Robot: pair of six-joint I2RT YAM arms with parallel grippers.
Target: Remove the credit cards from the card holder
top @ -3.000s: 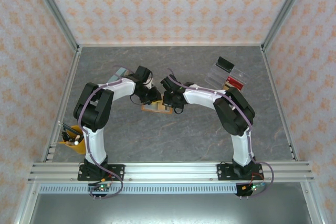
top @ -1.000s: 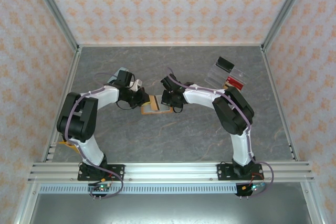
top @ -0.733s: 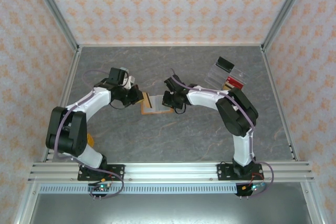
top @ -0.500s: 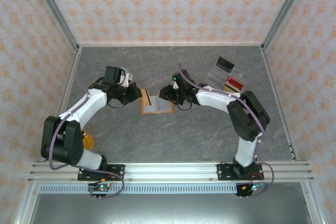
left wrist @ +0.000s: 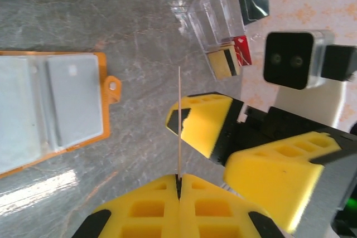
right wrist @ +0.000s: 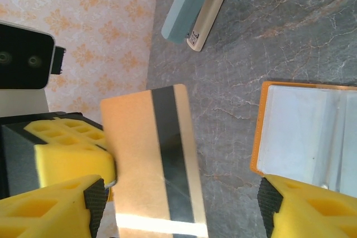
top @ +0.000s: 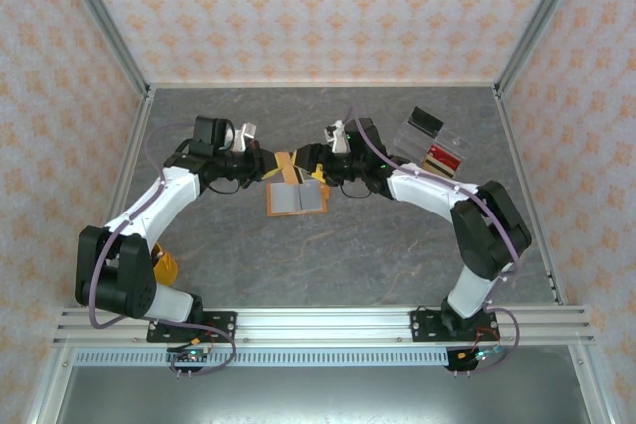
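The orange card holder (top: 296, 199) lies open and flat on the grey table, its greyish pockets (left wrist: 70, 101) facing up. My left gripper (left wrist: 179, 178) is shut on one credit card (right wrist: 150, 160), tan-backed with a black stripe and seen edge-on in the left wrist view. It holds the card well above the table, behind the holder (right wrist: 312, 132). My right gripper (right wrist: 181, 193) is open, its fingers (left wrist: 206, 121) standing either side of the card without pressing it. In the top view the left gripper (top: 266, 164), the card (top: 288, 166) and the right gripper (top: 320, 171) meet behind the holder.
A clear plastic tray (top: 427, 141) at the back right holds a black block and a red card (left wrist: 241, 48). A long pale-blue stapler (right wrist: 195, 4) lies on the table behind the left gripper. An orange pen cup (top: 164, 267) stands at the near left edge.
Both grippers have drawn back from the holder toward the far side. The left one has carried the card out. The right gripper's jaws have opened. The holder now lies open and flat.
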